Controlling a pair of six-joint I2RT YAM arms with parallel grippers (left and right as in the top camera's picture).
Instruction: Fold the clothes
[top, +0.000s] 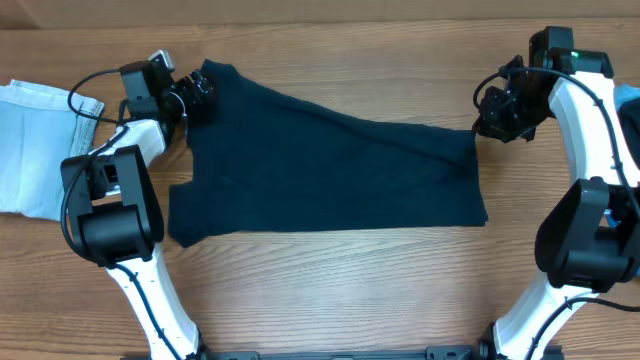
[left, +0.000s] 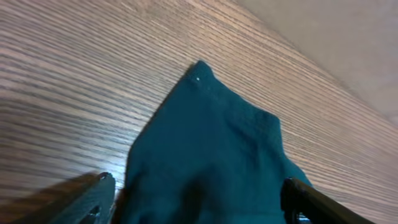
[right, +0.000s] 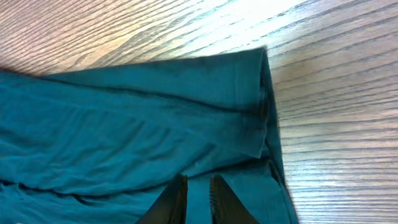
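The clothes are chiefly a dark navy garment (top: 330, 170) lying spread flat across the middle of the table. My left gripper (top: 198, 95) is at its far left corner, open wide. In the left wrist view that pointed corner (left: 205, 124) lies between the two spread fingers (left: 99, 193) of the left gripper (left: 198, 182). My right gripper (top: 487, 124) is at the garment's far right corner. Its fingers (right: 177, 196) hover nearly together well above the navy garment (right: 124, 124), with nothing in the narrow gap of the right gripper (right: 197, 180).
A pale blue denim piece (top: 30, 140) lies folded at the left table edge, beside the left arm. A sliver of brighter blue cloth (top: 630, 100) shows at the right edge behind the right arm. Bare wood runs along the front and back.
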